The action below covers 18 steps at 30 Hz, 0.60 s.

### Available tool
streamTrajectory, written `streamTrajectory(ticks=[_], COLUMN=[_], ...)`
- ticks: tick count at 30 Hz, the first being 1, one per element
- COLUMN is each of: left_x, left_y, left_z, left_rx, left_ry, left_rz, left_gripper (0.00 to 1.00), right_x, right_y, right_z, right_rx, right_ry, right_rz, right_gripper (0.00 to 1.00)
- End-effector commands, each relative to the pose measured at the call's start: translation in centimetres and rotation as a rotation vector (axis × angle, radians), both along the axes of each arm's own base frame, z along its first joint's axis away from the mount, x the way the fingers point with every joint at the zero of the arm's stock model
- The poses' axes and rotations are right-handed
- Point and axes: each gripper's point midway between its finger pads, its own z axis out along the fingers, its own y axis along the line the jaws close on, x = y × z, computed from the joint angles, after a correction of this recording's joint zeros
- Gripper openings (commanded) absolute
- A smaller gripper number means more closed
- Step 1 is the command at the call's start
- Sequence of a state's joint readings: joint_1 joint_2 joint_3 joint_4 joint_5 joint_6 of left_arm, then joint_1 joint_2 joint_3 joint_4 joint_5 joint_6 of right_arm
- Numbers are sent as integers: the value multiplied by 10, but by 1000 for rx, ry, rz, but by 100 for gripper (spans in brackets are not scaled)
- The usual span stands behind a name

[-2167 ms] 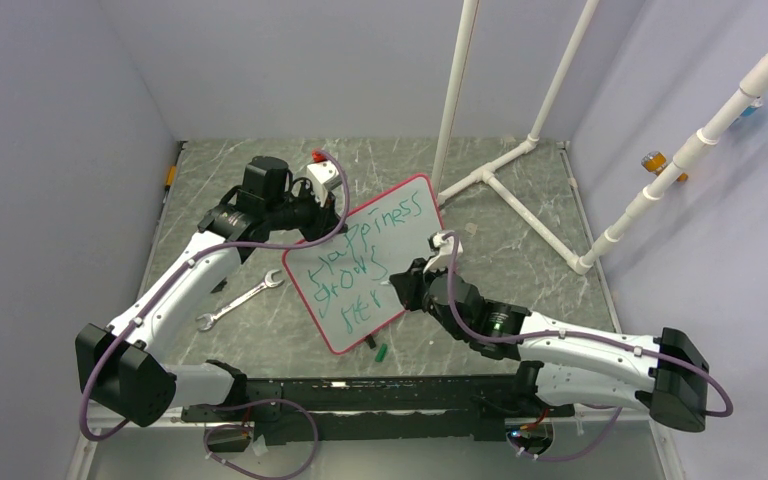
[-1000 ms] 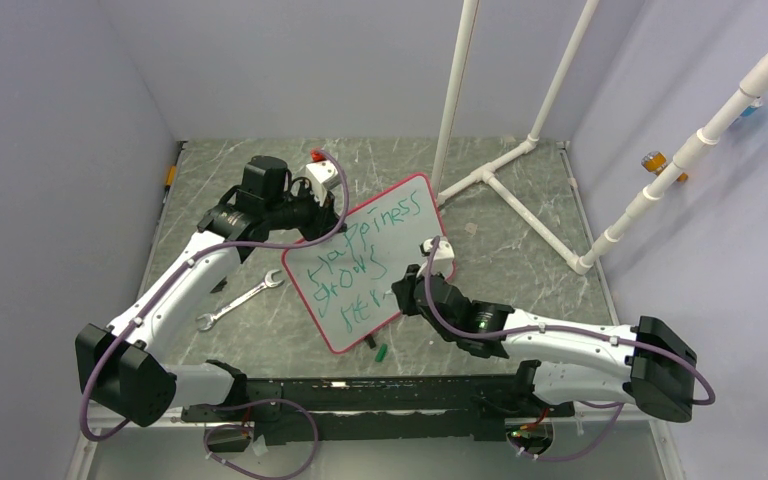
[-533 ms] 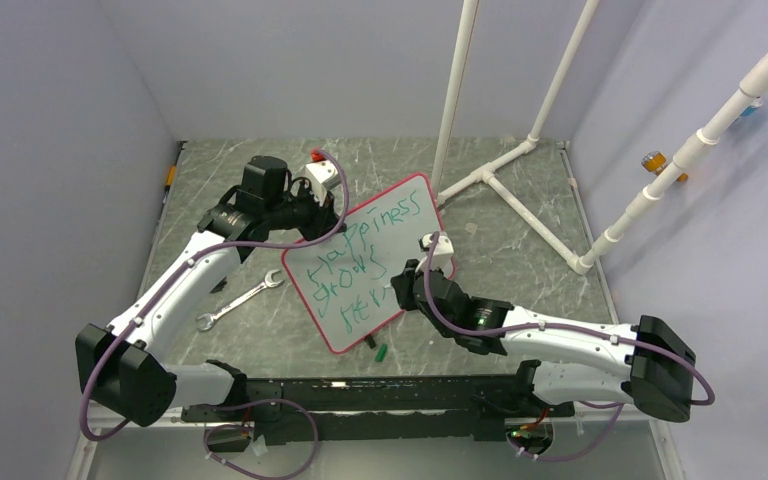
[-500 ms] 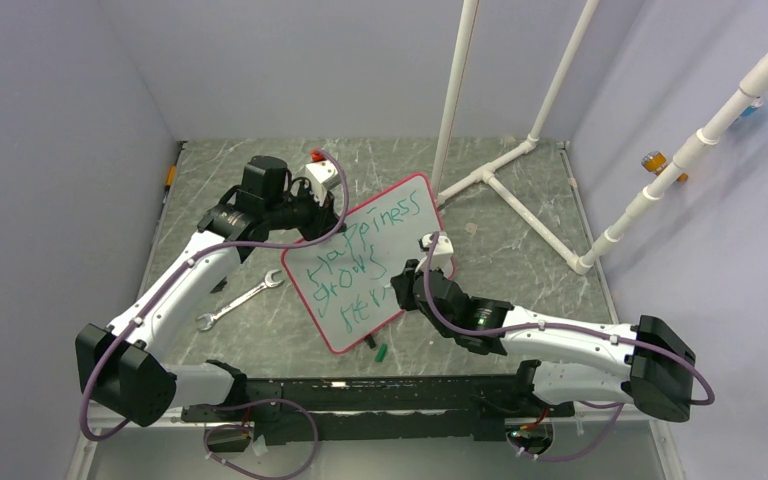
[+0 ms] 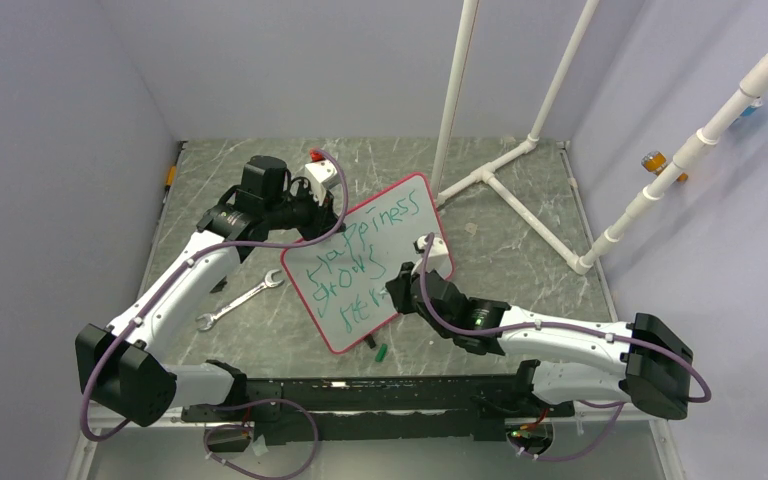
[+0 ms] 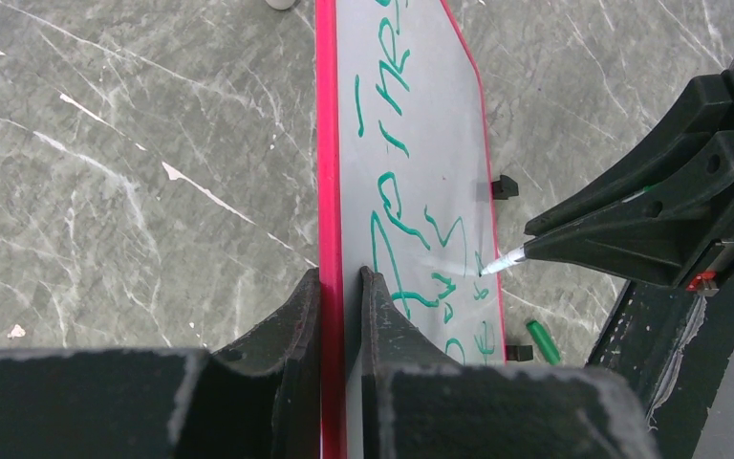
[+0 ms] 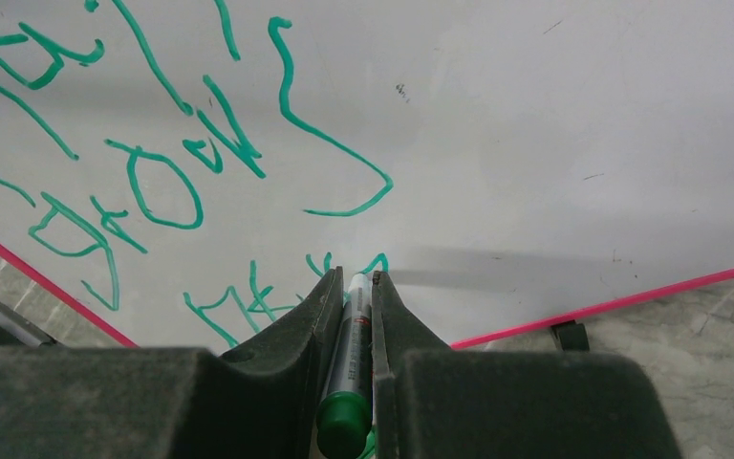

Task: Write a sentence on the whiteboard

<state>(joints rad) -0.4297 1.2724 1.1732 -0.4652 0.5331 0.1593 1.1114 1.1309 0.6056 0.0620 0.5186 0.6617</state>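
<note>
Since approx. 2 s back, the right gripper (image 5: 397, 290) has been shifted slightly left along the bottom line of writing, w/ its elbow drawn in toward the centre. Extra green strokes have been added to the last word. The left arm and the board are unchanged.

The rectangular white whiteboard (image 5: 400, 235), w/ rounded corners and a thin red-pink frame, is placed mid-table btwn the two arms, turned at a slant in the overhead view. Its upper-left edge is clamped by the left gripper (image 6: 341, 277): the black fingers are closed on the frame, one on each face of the board.

The sentence (image 5: 355, 270), green handwritten marker words in three slanted lines, is spread over the board's left and middle part. The first line can be read as "happiness"; the lower two are less legible.

The right gripper's fingers are pressed tight on a slim white marker w/ green rear end (image 7: 352, 335), held lengthwise btwn them. Its tip is set against the board at the end of the bottom line, near the lower-right frame edge.

A small green cap (image 5: 381, 351) is seen on the grey marbled table (image 5: 520, 260), just beyond the board's lowest corner, by a black clip foot (image 6: 504, 186). A silver open-ended wrench (image 5: 242, 300) lies left of the board, apart from it. A white PVC pipe frame (image 5: 520, 170) is fixed at the far right.
</note>
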Motion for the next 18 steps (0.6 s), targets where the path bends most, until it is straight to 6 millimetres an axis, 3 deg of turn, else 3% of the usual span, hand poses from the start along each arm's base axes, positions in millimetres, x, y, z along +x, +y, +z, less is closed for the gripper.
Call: streamTrajectory(ticks=[1,12,18], left_x=[12,12,12], left_y=[3,2,2], left_z=[19,19,19], left_rx=[17,16,16], left_ry=[-117,-118,-117], left_rz=[6,6,5], left_gripper=[0,0,0], right_x=[-1,-5,-1], right_y=[6,-11,-22], right_z=[-3,-23,-18], right_rx=[37,1,-20], right_ry=[9,44,29], right_rz=[-1,-46,-89], right_gripper=[0,0,0])
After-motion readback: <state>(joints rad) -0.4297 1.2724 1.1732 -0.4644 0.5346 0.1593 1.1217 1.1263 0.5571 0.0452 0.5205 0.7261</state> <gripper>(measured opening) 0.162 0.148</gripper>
